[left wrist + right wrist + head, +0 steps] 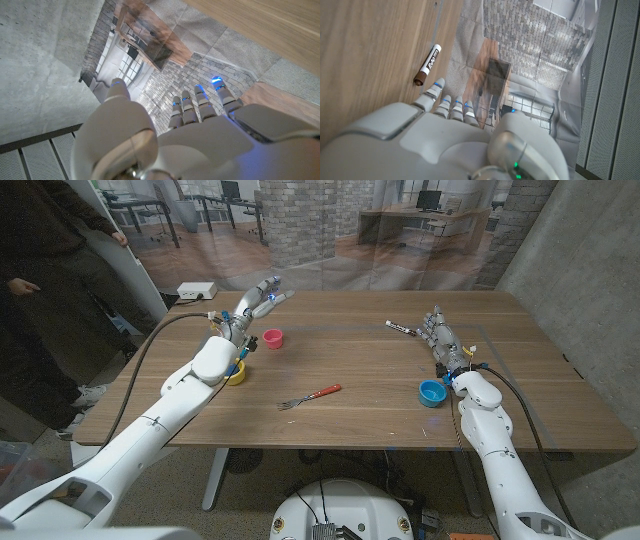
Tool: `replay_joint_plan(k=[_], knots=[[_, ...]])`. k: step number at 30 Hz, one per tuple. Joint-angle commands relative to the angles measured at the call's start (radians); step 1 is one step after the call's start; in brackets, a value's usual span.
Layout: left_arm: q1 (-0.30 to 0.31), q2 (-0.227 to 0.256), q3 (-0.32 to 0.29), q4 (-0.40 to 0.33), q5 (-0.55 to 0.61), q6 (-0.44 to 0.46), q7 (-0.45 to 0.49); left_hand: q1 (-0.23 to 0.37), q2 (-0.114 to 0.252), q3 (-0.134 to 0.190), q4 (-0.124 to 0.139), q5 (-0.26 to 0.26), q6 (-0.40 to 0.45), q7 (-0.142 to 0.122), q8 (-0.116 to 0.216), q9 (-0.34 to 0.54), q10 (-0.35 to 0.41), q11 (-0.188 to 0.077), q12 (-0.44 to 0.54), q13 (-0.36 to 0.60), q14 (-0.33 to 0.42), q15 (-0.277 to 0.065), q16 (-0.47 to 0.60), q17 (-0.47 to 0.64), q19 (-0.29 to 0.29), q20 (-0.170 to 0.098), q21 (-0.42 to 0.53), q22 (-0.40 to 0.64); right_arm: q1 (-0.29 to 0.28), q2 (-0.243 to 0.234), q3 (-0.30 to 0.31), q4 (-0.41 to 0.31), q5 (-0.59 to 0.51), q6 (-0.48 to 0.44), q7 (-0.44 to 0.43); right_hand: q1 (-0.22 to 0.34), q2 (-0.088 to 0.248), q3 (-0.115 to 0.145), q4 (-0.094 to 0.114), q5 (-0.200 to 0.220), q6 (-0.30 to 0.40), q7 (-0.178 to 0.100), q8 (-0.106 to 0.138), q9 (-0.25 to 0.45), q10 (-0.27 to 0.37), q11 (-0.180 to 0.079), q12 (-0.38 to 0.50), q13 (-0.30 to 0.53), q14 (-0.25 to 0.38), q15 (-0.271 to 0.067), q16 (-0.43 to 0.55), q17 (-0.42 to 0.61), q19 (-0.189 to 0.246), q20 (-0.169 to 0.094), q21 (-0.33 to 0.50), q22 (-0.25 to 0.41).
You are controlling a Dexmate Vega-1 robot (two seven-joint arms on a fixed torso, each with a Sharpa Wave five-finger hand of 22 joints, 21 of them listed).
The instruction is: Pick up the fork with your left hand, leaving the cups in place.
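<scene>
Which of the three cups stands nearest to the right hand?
The blue cup. It stands just beside the right arm's wrist, behind the right hand, while the pink cup and the yellow cup stand across the table by the left arm.

A brick pillar (298, 220) and office desks (420, 218) stand behind the wooden table (380, 415).

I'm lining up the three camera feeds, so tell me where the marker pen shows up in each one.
Head view: the marker lies on the table's far right part, just ahead of the right hand.
Left wrist view: not in it.
Right wrist view: the marker lies on the wood beyond the fingertips.
Shared landmark: the wooden table.
</scene>
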Motion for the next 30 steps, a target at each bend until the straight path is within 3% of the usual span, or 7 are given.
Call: replay_joint_plan(k=[1, 30], knots=[[-0.03, 0.019, 0.015, -0.026, 0.031, 0.023, -0.055, 0.014, -0.009, -0.004, -0.009, 0.007, 0.011, 0.001, 0.006, 0.006, 0.01, 0.0, 0.007, 0.003, 0.012, -0.002, 0.011, 0.006, 0.0, 0.009, -0.004, 0.006, 0.01, 0.001, 0.004, 0.023, 0.007, 0.018, -0.004, 0.008, -0.001, 0.001, -0.003, 0.001, 0.008, 0.002, -0.002, 0.005, 0.005, -0.001, -0.004, 0.002, -0.001, 0.006, 0.002, 0.003, 0.007, 0.004, 0.003, 0.002], [-0.099, 0.087, 0.059, -0.087, 0.067, 0.039, -0.237, 0.023, -0.041, -0.027, -0.02, 0.029, 0.026, 0.013, 0.004, 0.008, 0.019, 0.008, 0.006, 0.01, 0.007, 0.005, 0.009, 0.015, -0.011, 0.023, -0.017, 0.008, -0.002, 0.006, 0.008, 0.025, 0.017, 0.047, -0.019, 0.009, -0.003, -0.001, -0.006, 0.0, 0.014, 0.002, -0.01, 0.005, 0.009, 0.001, -0.008, 0.002, 0.0, 0.007, 0.002, 0.004, 0.008, 0.004, 0.003, 0.002]])
